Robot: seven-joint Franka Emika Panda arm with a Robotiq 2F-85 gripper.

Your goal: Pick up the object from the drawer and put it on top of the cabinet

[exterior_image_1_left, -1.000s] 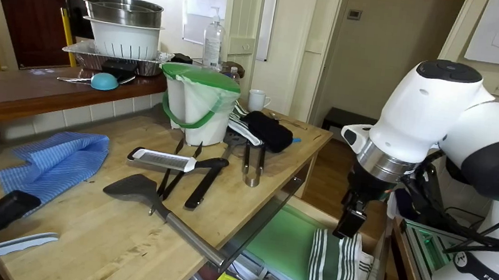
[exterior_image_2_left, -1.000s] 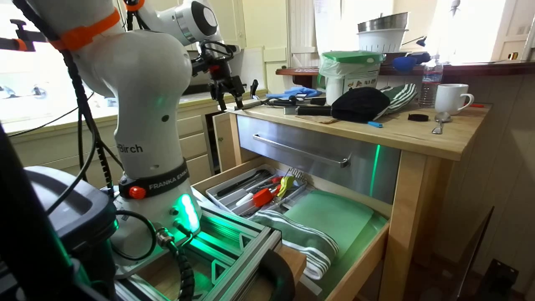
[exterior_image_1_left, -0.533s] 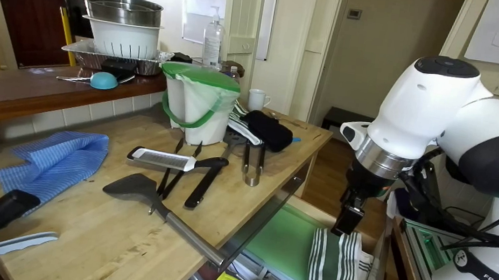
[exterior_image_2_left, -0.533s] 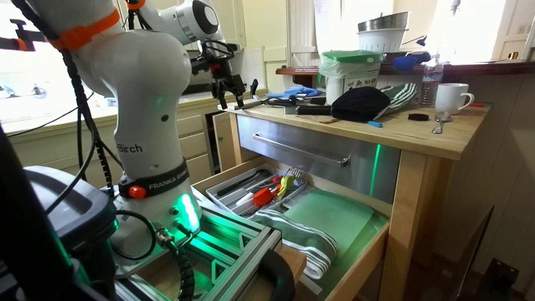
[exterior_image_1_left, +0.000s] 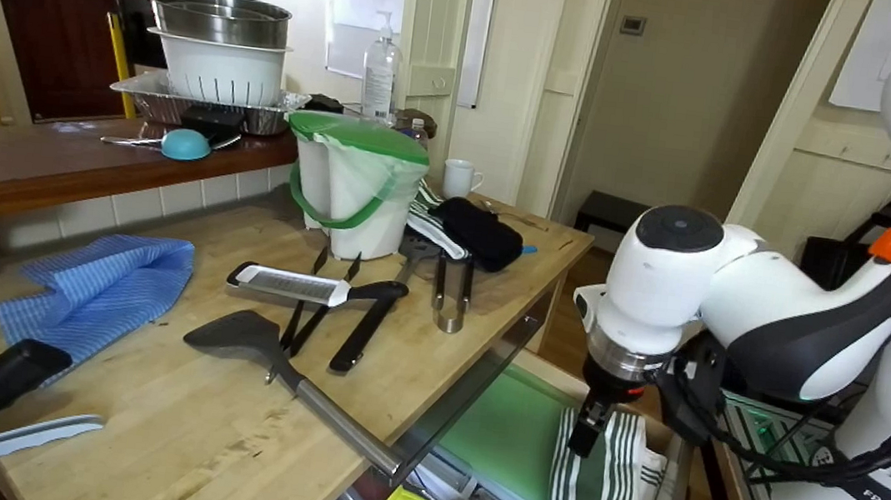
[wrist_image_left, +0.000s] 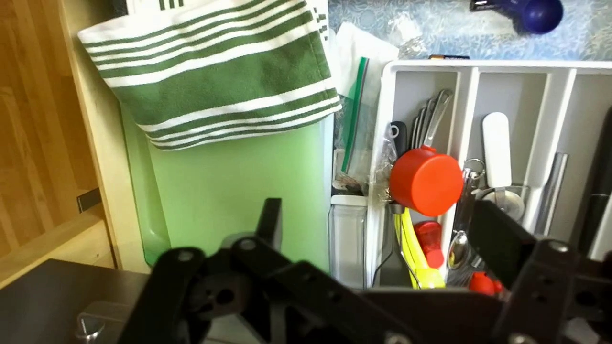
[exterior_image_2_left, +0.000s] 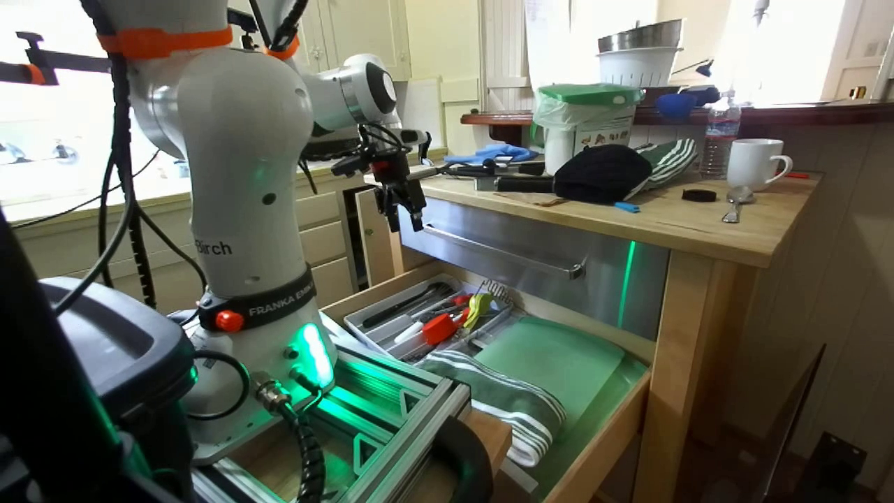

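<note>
In the wrist view, the pincer hangs over the drawer, fingers spread wide. Inside, a striped cloth lies at the pincer's ten o'clock, a red cup at two; which object is meant is unclear. In an exterior view, the cabinet top sits at the pincer's nine.

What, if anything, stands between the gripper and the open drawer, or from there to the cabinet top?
Nothing visible separates the gripper from the drawer. Between drawer and cabinet top stands the metal front with its jutting handle.
</note>
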